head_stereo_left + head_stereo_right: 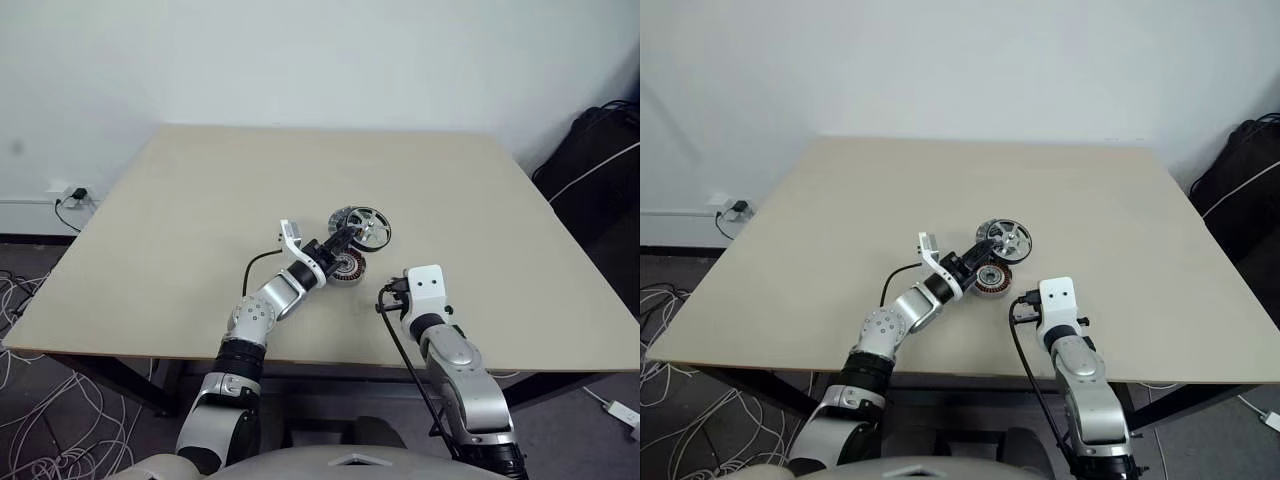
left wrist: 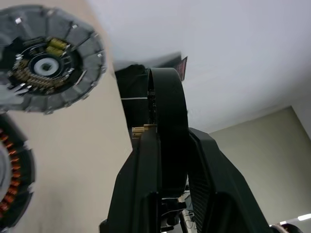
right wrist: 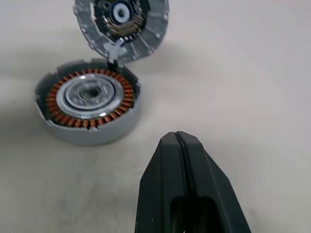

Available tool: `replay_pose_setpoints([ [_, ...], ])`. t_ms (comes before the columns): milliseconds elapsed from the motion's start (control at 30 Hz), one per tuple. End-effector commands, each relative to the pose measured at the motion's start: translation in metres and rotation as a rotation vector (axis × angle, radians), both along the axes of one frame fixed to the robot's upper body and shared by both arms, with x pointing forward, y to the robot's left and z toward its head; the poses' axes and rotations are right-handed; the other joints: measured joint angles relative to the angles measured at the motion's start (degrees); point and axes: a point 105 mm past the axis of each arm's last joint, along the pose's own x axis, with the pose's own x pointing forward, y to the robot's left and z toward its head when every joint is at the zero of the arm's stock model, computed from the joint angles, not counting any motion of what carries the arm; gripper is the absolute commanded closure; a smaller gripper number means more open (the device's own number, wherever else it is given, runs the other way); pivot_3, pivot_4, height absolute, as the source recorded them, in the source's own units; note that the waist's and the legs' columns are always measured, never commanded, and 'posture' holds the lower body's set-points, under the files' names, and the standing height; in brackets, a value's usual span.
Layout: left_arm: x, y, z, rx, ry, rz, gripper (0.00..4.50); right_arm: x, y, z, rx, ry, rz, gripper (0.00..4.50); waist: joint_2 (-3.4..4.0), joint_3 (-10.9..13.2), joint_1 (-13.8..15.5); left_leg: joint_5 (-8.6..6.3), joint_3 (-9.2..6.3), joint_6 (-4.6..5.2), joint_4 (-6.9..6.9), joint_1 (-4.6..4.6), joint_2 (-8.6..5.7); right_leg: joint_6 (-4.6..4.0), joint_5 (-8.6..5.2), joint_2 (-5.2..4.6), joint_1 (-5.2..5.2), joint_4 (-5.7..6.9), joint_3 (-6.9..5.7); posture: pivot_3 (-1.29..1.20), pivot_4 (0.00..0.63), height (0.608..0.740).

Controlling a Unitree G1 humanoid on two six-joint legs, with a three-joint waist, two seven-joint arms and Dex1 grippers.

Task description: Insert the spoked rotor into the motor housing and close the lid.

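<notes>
The motor housing (image 3: 87,104) lies on the table with its copper ring of windings facing up. Its grey ribbed lid (image 3: 121,22) is tipped open just behind it, and the two meet at a small tab. My left gripper (image 2: 167,141) is shut on the dark rim of the spoked rotor (image 1: 367,228). It holds the rotor roughly flat just above and beyond the housing (image 1: 349,266), beside the lid (image 2: 46,58). My right gripper (image 3: 181,141) is shut and holds nothing. It hovers over the table a short way to the right of the housing.
The beige table (image 1: 200,200) has bare surface on all sides of the parts. A black bag (image 1: 600,160) stands off its far right corner. Cables (image 1: 30,430) lie on the floor to the left.
</notes>
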Motion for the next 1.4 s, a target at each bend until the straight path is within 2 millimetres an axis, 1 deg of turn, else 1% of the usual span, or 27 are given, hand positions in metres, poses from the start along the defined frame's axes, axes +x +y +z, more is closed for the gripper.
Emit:
replay_pose_setpoints([
  [33,-0.019,-0.036,-0.002,-0.114,0.065,-0.035,4.05,0.004,-0.001,0.021,0.000,-0.078,-0.011,4.50,-0.01,0.0,0.1,0.00,0.00,0.00,0.01,0.00,0.00,0.00,0.00,-0.01,0.00,-0.01,0.00,0.00,0.000,0.740],
  [200,-0.018,-0.034,-0.018,-0.088,0.109,-0.020,4.05,0.002,-0.002,0.021,0.000,-0.076,-0.015,4.50,-0.04,0.0,0.1,-0.05,0.00,-0.02,0.06,0.00,0.00,0.03,0.02,-0.03,0.02,-0.03,0.00,0.00,0.000,0.740],
  [467,-0.015,-0.029,-0.036,-0.049,0.155,0.017,4.05,0.001,-0.003,0.020,-0.003,-0.072,-0.021,4.50,-0.05,0.0,0.2,-0.07,0.00,-0.06,0.05,-0.03,0.00,0.04,0.02,-0.04,-0.01,-0.02,0.01,0.00,0.000,0.740],
  [867,-0.011,-0.024,-0.040,-0.042,0.159,0.050,4.05,0.001,-0.005,0.021,-0.009,-0.075,-0.029,4.50,-0.06,0.0,0.2,-0.15,0.00,-0.18,0.06,-0.10,0.00,0.06,0.03,-0.05,-0.09,-0.01,0.00,0.00,0.000,0.740],
  [1200,-0.008,-0.017,-0.050,0.001,0.180,0.093,4.05,0.001,-0.007,0.022,-0.014,-0.079,-0.033,4.50,-0.05,0.0,0.2,-0.14,0.00,-0.18,0.08,-0.19,0.00,0.08,0.05,-0.06,-0.16,-0.01,0.00,0.00,0.000,0.740],
  [1367,-0.006,-0.015,-0.052,0.006,0.185,0.107,4.05,0.001,-0.007,0.022,-0.015,-0.079,-0.034,4.50,-0.06,0.0,0.2,-0.14,0.00,-0.18,0.11,-0.22,0.00,0.09,0.06,-0.06,-0.17,0.01,-0.01,0.00,0.000,0.740],
  [1400,-0.006,-0.015,-0.052,0.008,0.187,0.108,3.70,0.001,-0.007,0.022,-0.015,-0.080,-0.034,4.50,-0.06,0.0,0.2,-0.14,0.00,-0.17,0.11,-0.22,0.00,0.09,0.06,-0.06,-0.18,0.01,0.00,0.00,0.000,0.740],
])
